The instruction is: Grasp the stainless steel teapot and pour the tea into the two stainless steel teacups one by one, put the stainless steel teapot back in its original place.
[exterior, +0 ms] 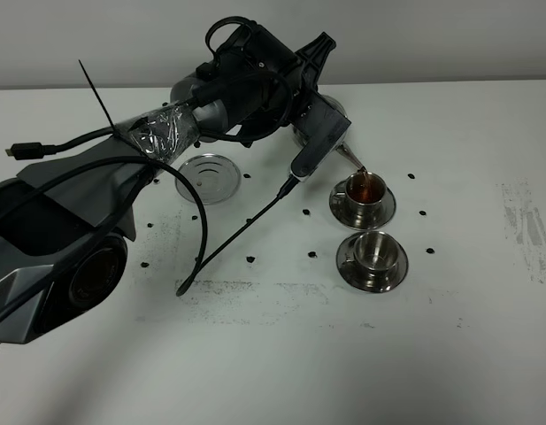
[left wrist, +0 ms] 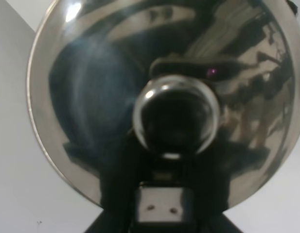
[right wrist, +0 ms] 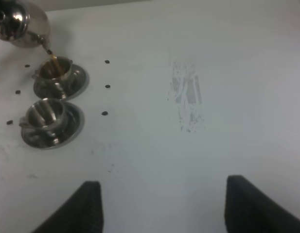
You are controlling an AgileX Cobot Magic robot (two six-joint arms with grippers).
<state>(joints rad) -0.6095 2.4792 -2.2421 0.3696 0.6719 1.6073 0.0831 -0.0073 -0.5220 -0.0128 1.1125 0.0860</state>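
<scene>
White table (exterior: 467, 354), black dots (exterior: 423, 212) around teacups (exterior: 365, 190) (exterior: 375, 252)

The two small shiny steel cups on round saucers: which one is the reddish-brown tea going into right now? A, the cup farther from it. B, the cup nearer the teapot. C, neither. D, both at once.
B: the reddish-brown tea falls from the spout of the tilted shiny steel teapot into the nearer steel cup, while the farther steel cup looks empty.
</scene>
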